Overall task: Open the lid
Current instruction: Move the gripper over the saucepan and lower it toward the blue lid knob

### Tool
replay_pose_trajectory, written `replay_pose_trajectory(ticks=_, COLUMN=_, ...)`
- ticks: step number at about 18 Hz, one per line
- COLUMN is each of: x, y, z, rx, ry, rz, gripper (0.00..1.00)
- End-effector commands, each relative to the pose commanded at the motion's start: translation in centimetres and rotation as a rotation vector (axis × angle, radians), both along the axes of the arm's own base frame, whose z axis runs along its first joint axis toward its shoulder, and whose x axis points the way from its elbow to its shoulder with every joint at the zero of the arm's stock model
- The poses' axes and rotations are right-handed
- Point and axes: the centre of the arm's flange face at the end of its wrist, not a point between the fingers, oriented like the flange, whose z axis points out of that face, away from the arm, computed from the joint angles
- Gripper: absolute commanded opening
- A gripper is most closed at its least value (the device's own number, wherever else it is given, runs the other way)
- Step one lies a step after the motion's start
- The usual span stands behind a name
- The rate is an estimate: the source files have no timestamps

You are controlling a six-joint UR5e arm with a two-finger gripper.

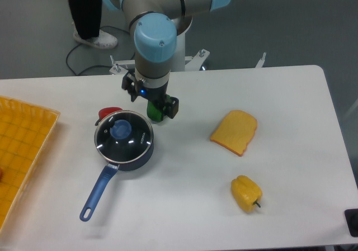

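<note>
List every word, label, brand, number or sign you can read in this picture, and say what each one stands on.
None can be read.
The lid, its blue knob and the saucepan show no lettering at this size.
The gripper has a small blue light, but no legible marking.
The bread slice, yellow pepper, green pepper and yellow tray carry no text.

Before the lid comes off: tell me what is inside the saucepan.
The lid sits closed on the saucepan. Through its glass only dark blue interior and glare show around the blue knob; no contents are discernible, though small items could be hidden under the knob.
</note>
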Motion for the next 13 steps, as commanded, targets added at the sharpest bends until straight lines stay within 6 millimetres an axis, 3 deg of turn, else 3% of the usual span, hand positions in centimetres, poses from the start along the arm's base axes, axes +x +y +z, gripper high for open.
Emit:
replay_pose_trajectory(ticks=6, x=1.0, y=1.2, z=-0.9, rx=0.002, ry=0.009, rz=-0.017, gripper=1.0)
replay_pose_trajectory(ticks=13, x=3.9, y=3.5, z=-2.8, rx=-0.032, ry=0.107, rz=-0.026, gripper=1.0)
